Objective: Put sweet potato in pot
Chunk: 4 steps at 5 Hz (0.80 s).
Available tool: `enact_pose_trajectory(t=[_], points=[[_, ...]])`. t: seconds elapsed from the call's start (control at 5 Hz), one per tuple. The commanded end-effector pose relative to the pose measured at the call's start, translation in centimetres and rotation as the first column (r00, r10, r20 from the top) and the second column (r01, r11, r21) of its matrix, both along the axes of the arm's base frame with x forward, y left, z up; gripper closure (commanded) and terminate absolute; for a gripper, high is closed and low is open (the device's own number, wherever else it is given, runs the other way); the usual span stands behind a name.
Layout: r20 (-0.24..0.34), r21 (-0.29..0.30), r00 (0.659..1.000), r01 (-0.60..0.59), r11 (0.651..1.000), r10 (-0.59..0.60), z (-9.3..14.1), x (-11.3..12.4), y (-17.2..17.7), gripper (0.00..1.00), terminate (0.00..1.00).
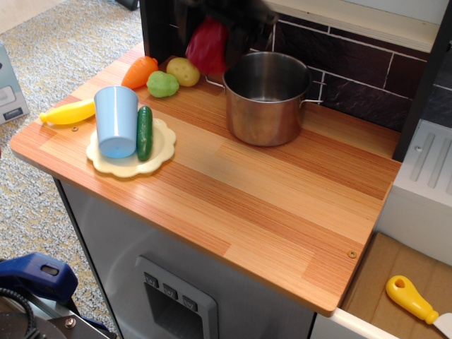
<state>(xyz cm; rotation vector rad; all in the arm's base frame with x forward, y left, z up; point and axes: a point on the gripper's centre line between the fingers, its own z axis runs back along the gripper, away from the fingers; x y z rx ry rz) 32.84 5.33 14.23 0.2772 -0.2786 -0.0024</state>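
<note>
1. We note a wooden counter point(282, 205) filling most of the view, with a dark tiled wall behind it.
2. We see the pot point(265, 106) standing upright near the back of the counter, its mouth open and a small handle showing on its right side.
3. We find the gripper point(219, 18) at the top edge of the view, dark and blurred, above and just left of the pot's rim.
4. We see the sweet potato point(207, 46) hanging in the air, clamped at its upper end by the gripper. It is clear of the counter and sits beside the pot's left rim, not inside the pot.
5. We record a pale yellow plate point(166, 145) at the left of the counter. A light-blue cup point(116, 121) lies on its side on it, and a green cucumber point(145, 132) lies on it touching the cup's right side.
6. We note a banana point(68, 112) lying left of the plate, near the counter's edge.
7. We see a carrot point(139, 71), a green round fruit point(162, 84) and a tan potato point(183, 71) in a row at the back left, close together.
</note>
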Motion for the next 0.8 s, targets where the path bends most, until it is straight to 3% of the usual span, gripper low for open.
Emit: enact_pose_trajectory(t=[0.0, 0.2, 0.4, 0.6], points=[[0.094, -0.031, 0.993, 0.077, 0.997, -0.074, 1.0, 3.0, -0.6, 1.00, 0.00], [0.131, -0.097, 0.985, 0.127, 0.987, -0.114, -0.6, 3.9, -0.9, 0.00, 0.00], [0.131, -0.097, 0.985, 0.127, 0.987, -0.114, -0.6, 3.9, -0.9, 0.00, 0.00], [0.131, -0.097, 0.985, 0.127, 0.987, -0.114, -0.6, 3.9, -0.9, 0.00, 1.00]])
